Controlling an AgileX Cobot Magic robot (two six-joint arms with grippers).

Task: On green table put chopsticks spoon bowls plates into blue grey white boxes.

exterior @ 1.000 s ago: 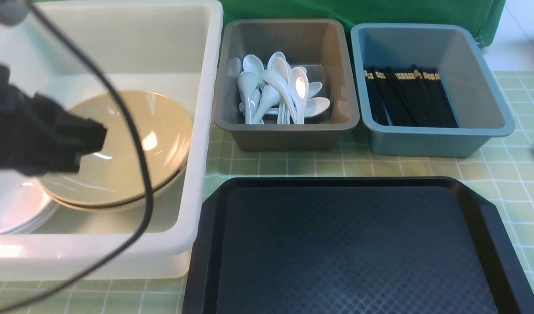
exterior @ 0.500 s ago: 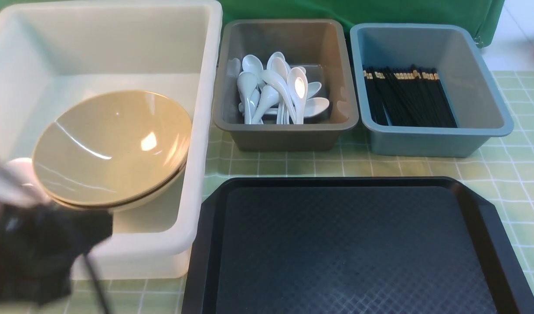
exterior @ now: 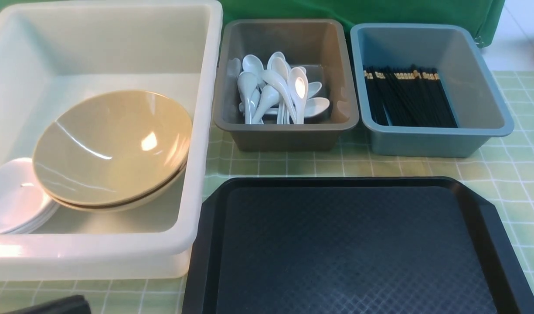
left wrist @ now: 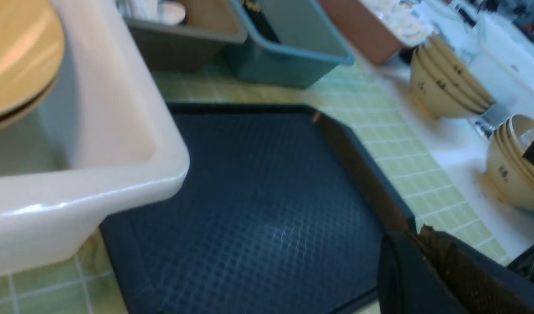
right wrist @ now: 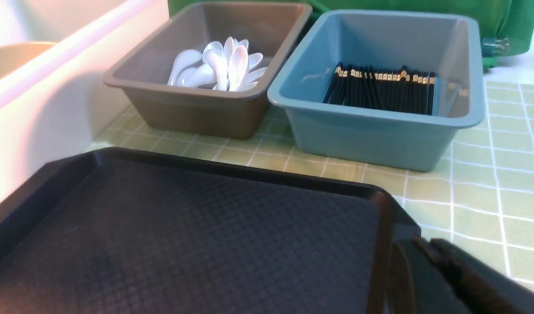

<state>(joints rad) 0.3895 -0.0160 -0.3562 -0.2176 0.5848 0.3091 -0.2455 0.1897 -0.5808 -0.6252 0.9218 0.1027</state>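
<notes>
The green bench (exterior: 489,174), with its pale grid cloth, carries everything. The biggest thing on it is the translucent white box (exterior: 205,131) on the left; beside it, nearer the robot, lies the black tray (exterior: 349,248), whose textured floor shows nothing on it in any view. Behind the tray stand the grey box (exterior: 288,135) and, just beside it, the blue box (exterior: 437,141).

Inside the white box two tan bowls (exterior: 112,148) sit nested and tilted, leaning over a small stack of white plates (exterior: 14,200) at the box's left end. The grey box holds a loose heap of white spoons (exterior: 280,93); the chopsticks (exterior: 408,96) lie bundled side by side in the blue box, gold bands toward the far wall.

Judging by the bare tray, the sorting looks complete, so the step in hand is most likely parking both arms. To do it well, keep each arm low and clear of the box rims and the tray edge, so nothing gets nudged.

The left gripper (left wrist: 423,261) shows in its wrist view as dark fingers (left wrist: 450,279) pressed together with nothing between them; the right gripper (right wrist: 428,261) likewise has its fingers (right wrist: 463,279) together and empty, near the tray's corner.
</notes>
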